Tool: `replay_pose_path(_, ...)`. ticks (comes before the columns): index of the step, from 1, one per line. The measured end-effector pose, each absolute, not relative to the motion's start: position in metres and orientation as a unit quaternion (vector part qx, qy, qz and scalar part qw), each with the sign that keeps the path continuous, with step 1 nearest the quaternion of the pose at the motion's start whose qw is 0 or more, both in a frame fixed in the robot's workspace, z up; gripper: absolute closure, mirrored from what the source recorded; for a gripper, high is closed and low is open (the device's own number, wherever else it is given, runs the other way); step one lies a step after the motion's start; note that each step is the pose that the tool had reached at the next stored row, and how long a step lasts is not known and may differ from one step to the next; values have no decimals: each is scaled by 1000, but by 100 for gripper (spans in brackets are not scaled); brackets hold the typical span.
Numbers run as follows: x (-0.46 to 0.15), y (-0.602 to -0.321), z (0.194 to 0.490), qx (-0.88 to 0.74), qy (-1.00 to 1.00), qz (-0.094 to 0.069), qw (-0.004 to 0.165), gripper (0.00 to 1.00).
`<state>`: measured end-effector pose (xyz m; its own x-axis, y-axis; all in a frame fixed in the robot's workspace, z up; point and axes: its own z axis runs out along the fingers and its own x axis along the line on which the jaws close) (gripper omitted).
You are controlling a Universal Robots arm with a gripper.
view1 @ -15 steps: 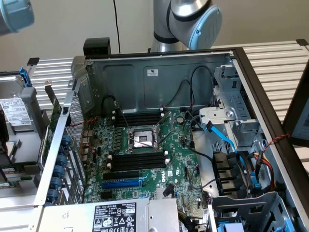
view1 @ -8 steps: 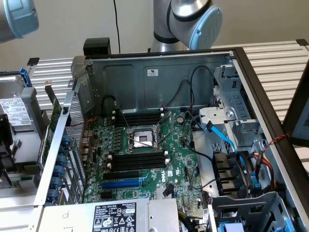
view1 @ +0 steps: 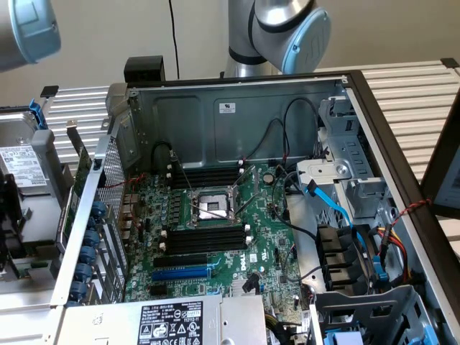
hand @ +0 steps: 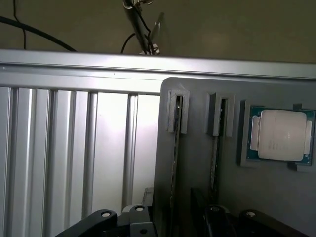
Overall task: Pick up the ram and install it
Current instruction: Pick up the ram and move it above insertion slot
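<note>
**Exterior view:** an open computer case (view1: 237, 108) exposes the motherboard (view1: 266, 237). Black memory slots (view1: 205, 239) flank the CPU socket (view1: 212, 207).

**Wrist view:** the gripper (hand: 175, 224), jaws spread wide and grasping nothing, faces a grey holder (hand: 197, 163). The ram (hand: 175, 148) stands edgewise in a groove, apparently with a second stick (hand: 216, 148) alongside, near a processor (hand: 282, 134).

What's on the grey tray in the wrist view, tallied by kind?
On the grey tray:
ram sticks, edge-on in their holders: 2
processor chip: 1
Total: 3
</note>
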<state>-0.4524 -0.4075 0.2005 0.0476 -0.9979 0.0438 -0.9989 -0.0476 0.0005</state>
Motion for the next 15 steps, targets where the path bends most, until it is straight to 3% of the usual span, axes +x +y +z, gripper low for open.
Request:
replay_pose_path(3,-452,-407,198,724,-690,16,15,60)
replay_pose_path(5,-452,-407,197,724,-690,16,15,73)
replay_pose_path(6,-452,-407,197,724,-690,16,15,73)
replay_pose_path(8,-452,-407,198,724,-690,16,15,84)
replay_pose_path(15,-452,-407,227,724,-690,16,15,87)
